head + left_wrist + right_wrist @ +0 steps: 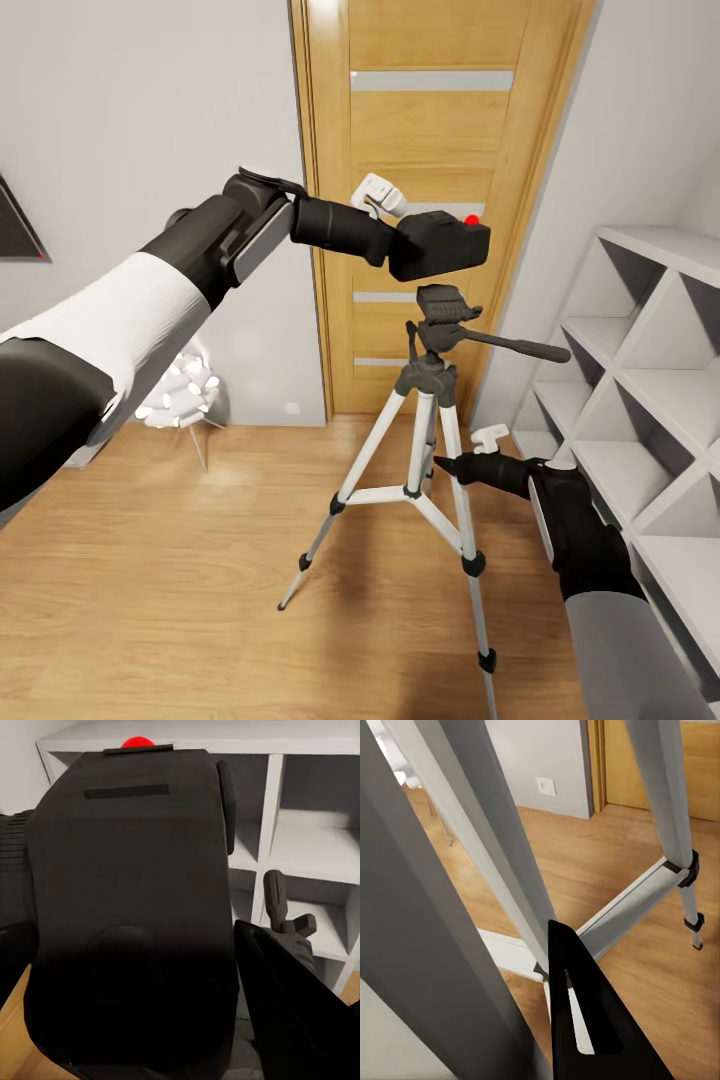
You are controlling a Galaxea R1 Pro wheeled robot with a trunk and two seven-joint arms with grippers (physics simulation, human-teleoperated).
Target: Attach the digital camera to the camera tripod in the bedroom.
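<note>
The left hand point(400, 232) grips the digital camera point(440, 248) just above the camera tripod point(430, 400) head. The right hand point(450, 465) sits beside a tripod leg; its state cannot be told.

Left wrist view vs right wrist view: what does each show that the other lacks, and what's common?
Left wrist alone: the digital camera up close, held in the left tool, red dot on top, white cube shelves behind, and the tripod's dark head past it.

Right wrist alone: the silver-white legs at close range, a leg brace with its black joint, wood floor, a wall outlet and the door's base.

Shared: the camera tripod, head in one, legs in the other.
</note>
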